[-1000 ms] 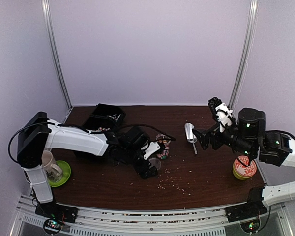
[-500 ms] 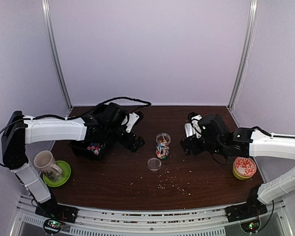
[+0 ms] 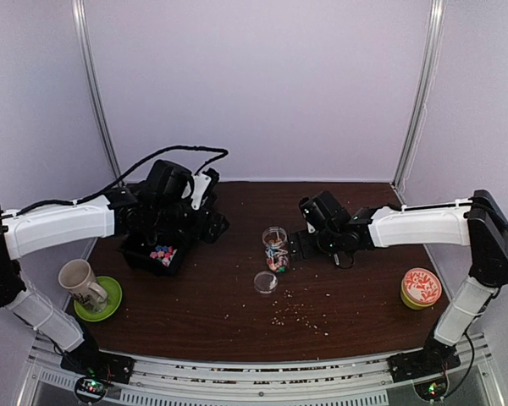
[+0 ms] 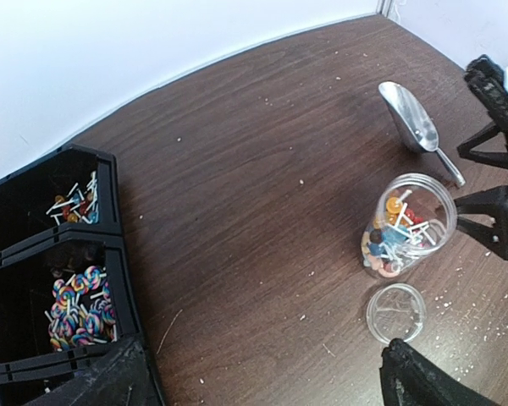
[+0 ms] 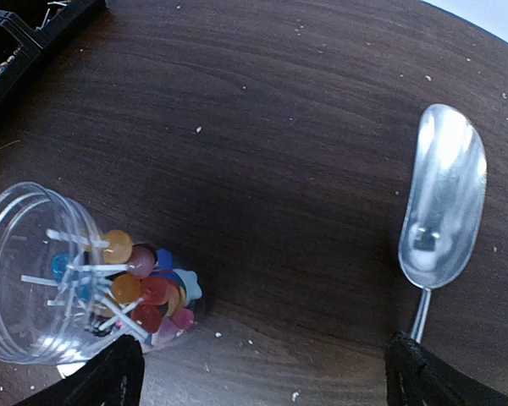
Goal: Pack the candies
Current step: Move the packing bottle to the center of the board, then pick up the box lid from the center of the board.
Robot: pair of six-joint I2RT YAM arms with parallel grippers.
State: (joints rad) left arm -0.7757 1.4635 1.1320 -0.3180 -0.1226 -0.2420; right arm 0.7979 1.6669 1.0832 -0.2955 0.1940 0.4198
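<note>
- Jar (image 4: 402,224) upright, uncapped, candies (image 5: 140,292) inside; lid (image 4: 395,311) flat beside it.
- Left gripper (image 4: 267,381) spread wide, holding nothing.
- Right gripper (image 5: 267,376) spread wide, holding nothing.

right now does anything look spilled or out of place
Pale crumbs lie scattered over the table on the near side of the open jar, like a spill. A clear lid lies off beside it.

Below me: table (image 4: 237,169) dark wood-grain, matt. Scoop (image 5: 444,203) polished metal, shiny. Jar (image 5: 21,313) + lid (image 4: 395,312) clear glossy plastic. Bins (image 4: 42,247) black matt plastic. Candies (image 5: 140,292) glossy.
</note>
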